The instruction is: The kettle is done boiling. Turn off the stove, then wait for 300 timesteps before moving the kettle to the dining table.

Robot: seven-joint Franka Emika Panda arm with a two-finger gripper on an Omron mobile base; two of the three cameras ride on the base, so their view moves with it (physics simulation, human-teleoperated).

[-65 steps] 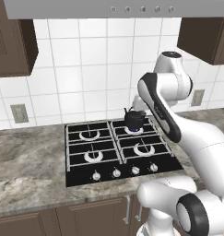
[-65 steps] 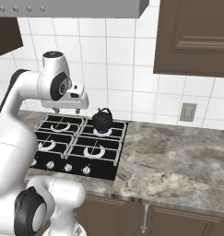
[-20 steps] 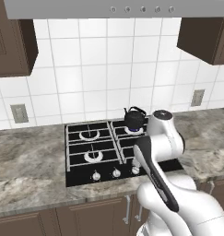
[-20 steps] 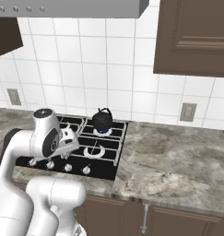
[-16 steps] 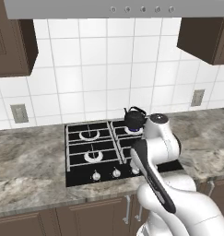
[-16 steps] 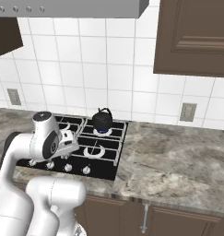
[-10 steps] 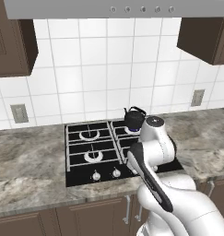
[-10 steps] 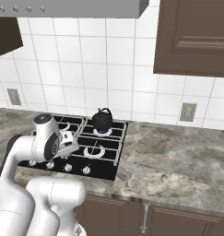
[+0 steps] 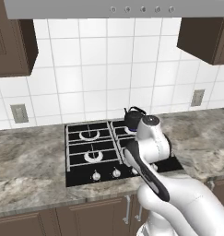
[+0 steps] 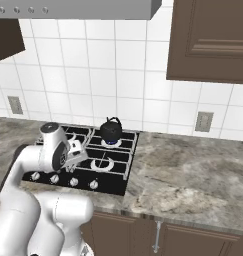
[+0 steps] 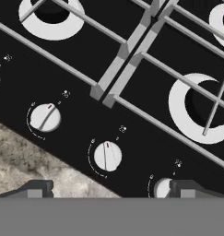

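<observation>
A: Where is the white arm's two-finger gripper [image 11: 109,188] now?

B: It has come down from high over the burners to just above the front edge of the black four-burner gas stove [image 9: 99,152], and over the last second it has kept easing toward the row of small silver knobs. In the hand view two knobs sit ahead of the fingertips, one [image 11: 107,156] nearly centred and another [image 11: 45,116] to its left; a third [image 11: 162,187] is half hidden behind one fingertip.

A: And the jaws?

B: Spread as wide as they go, holding nothing and touching no knob yet.

A: The kettle?

B: The small squat black kettle with the arched handle [image 10: 111,130] sits on a rear burner, and a little blue shows beneath it in the right base view, so I judge the flame is on. It hasn't shifted.

A: So what does the descent mean?

B: The first step, turning the stove off, is being lined up but not done. The grey-beige marble bench [image 10: 193,175] beside the cooktop is only a kitchen counter.
</observation>
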